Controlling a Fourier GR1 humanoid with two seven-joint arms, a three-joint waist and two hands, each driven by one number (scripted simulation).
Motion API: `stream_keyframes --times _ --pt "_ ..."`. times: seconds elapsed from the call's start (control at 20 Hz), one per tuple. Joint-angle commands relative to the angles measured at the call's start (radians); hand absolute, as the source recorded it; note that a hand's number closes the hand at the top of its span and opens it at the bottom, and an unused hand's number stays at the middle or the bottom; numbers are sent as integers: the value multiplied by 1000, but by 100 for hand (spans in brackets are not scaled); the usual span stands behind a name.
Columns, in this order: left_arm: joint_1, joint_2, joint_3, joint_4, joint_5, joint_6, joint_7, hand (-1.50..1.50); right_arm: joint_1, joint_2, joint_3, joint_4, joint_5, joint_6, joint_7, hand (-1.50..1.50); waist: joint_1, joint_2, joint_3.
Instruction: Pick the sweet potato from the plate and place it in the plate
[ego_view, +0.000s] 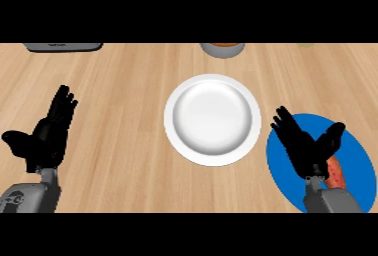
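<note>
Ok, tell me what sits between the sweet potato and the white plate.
Nothing visible. The sweet potato lies on the blue plate, partly hidden under the open right robot hand; only bare counter separates that plate from the white plate.

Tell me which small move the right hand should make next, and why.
Probably the right hand should draw back a little and come down onto the sweet potato. It is open over the blue plate, and the sweet potato lies on that plate, partly hidden beneath its wrist, not yet held. The white plate stands to its left.
</note>
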Motion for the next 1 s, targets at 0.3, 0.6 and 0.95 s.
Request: stream_keyframes --times 0.3,0.6,0.95 --pt "92 -77 -96 74 34 -62 125 0 -152 -393 -205 -27 12 361 -186 150 -18 13 -39" --pt "124 -123 -156 41 52 -92 173 0 -139 -321 -516 443 -298 567 -448 -150 31 10 -20" --pt "117 -126 -176 14 35 -80 226 0 -181 -470 -515 725 -179 895 -638 -150 49 9 -21"
